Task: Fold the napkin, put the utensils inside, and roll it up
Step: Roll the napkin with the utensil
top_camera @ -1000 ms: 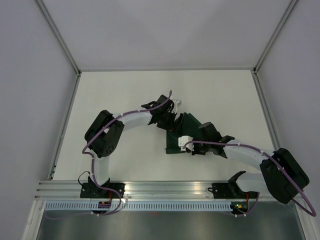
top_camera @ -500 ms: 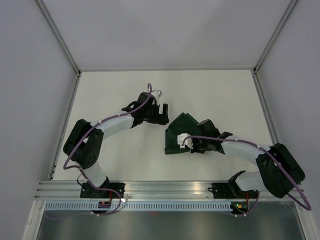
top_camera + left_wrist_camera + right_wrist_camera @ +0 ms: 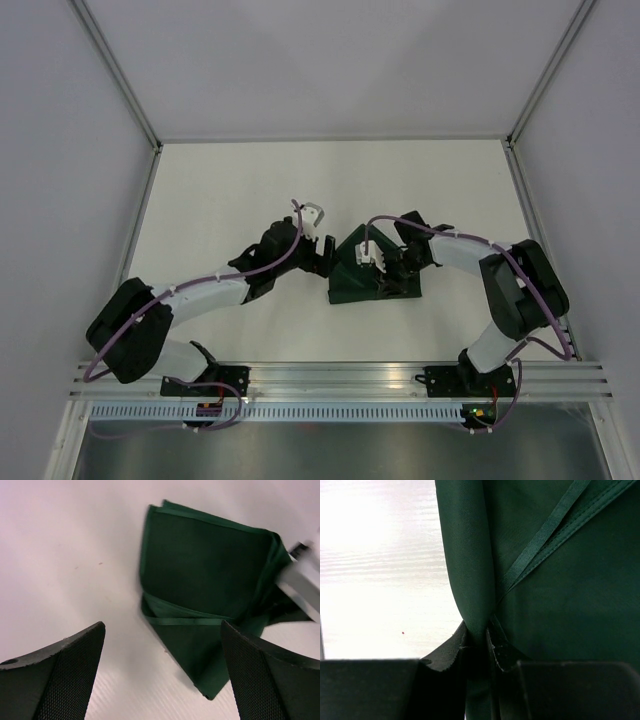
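Note:
The dark green napkin (image 3: pixel 350 283) lies partly folded in the middle of the white table, its layers and hemmed edges showing in the left wrist view (image 3: pixel 210 575). My right gripper (image 3: pixel 386 274) is over the napkin's right part and is shut on a raised fold of the cloth (image 3: pixel 470 580), which is pinched between its fingertips (image 3: pixel 451 647). Just left of the napkin, my left gripper (image 3: pixel 324 257) hovers open, with bare table and the napkin's near corner between its fingers (image 3: pixel 70 670). The utensils are out of view.
The white table (image 3: pixel 240 190) is boxed in by white walls with metal frame posts (image 3: pixel 130 100). An aluminium rail (image 3: pixel 330 378) runs along the near edge, where both arm bases stand.
My left gripper has pulled off the napkin's far edge and risen to its left side. My right gripper has kept its pinched fold almost where it was.

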Action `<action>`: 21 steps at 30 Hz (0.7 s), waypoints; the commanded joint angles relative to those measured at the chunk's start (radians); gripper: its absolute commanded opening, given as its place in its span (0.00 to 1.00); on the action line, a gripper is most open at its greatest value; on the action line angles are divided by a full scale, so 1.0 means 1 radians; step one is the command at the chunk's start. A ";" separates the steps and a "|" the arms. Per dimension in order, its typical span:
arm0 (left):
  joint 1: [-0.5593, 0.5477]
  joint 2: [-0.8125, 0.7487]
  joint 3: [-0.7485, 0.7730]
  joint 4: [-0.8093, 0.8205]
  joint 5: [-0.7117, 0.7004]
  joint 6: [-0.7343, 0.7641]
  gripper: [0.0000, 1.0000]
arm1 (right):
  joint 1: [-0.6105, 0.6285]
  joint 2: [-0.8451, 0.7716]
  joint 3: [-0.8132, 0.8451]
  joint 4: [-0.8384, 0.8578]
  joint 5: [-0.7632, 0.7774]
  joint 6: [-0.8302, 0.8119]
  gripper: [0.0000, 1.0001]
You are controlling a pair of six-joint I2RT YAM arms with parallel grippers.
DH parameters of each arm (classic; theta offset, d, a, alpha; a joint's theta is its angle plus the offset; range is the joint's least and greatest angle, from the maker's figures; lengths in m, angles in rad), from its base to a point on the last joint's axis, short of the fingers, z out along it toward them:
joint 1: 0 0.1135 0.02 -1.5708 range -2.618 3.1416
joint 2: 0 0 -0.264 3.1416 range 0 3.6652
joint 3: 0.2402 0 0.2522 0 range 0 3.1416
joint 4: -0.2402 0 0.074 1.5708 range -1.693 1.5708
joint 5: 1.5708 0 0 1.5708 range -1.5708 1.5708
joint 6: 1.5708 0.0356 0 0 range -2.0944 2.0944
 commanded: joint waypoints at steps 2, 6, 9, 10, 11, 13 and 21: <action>-0.150 -0.046 -0.024 0.130 -0.101 0.222 1.00 | -0.034 0.141 0.051 -0.177 -0.011 -0.096 0.14; -0.243 -0.014 -0.029 0.114 -0.139 0.338 1.00 | -0.054 0.233 0.136 -0.250 -0.028 -0.117 0.14; -0.298 0.036 -0.012 0.094 -0.141 0.409 0.99 | -0.064 0.265 0.165 -0.283 -0.031 -0.120 0.14; -0.309 0.055 -0.006 0.087 -0.144 0.432 0.98 | -0.066 0.268 0.169 -0.289 -0.031 -0.120 0.14; -0.326 0.069 0.002 0.078 -0.118 0.443 0.98 | -0.069 0.273 0.173 -0.290 -0.030 -0.119 0.14; -0.347 0.118 0.028 0.057 -0.110 0.472 0.96 | -0.069 0.284 0.179 -0.293 -0.028 -0.116 0.14; -0.430 0.261 0.140 0.002 -0.099 0.562 0.93 | -0.077 0.319 0.196 -0.303 -0.016 -0.108 0.14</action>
